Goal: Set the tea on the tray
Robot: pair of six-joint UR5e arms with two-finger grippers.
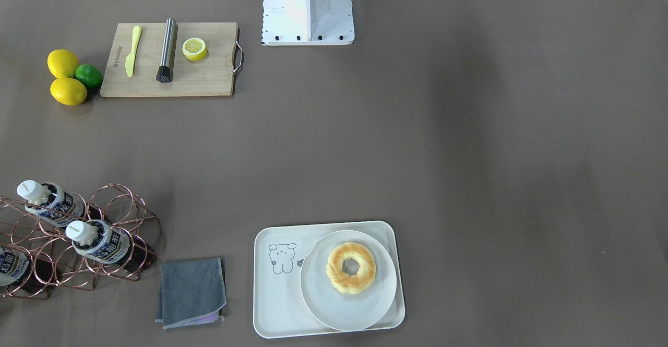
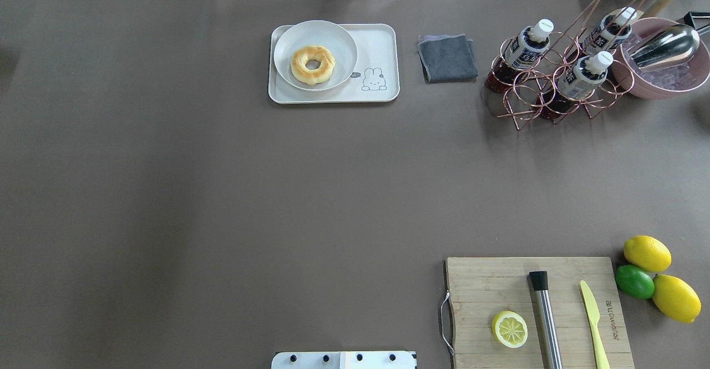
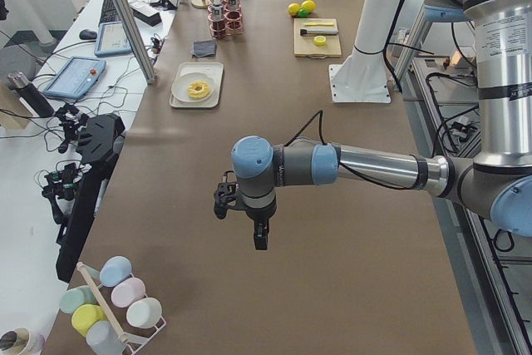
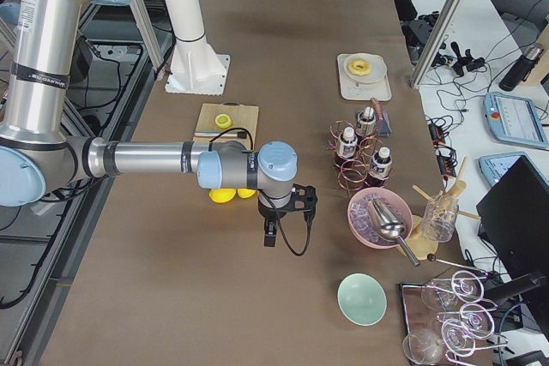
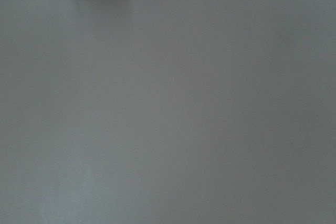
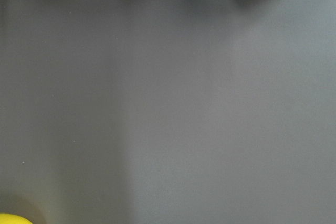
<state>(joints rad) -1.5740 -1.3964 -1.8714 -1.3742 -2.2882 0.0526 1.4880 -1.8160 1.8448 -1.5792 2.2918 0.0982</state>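
The tea [image 2: 524, 51] sits tilted in a copper wire rack [image 2: 554, 89] with two like bottles, white cap up and outward, at the far right of the surface; this one is the nearest to the tray [image 2: 383, 41], and a folded grey cloth [image 2: 448, 58] lies between them. A round plate [image 2: 288, 41] with a doughnut [image 2: 313, 65] fills most of the tray, leaving a bare strip by the little drawing. The left gripper [image 3: 259, 234] and the right gripper [image 4: 269, 233] both hang over bare surface well apart from the rack, and whether their fingers are open or closed cannot be told from these side views. The bottle looks small and light though full, its plastic wall fairly stiff but smooth and likely slippery at the label, so the best hold is probably across the shoulder just below the cap, drawing it out along its own axis so the ring does not snag it
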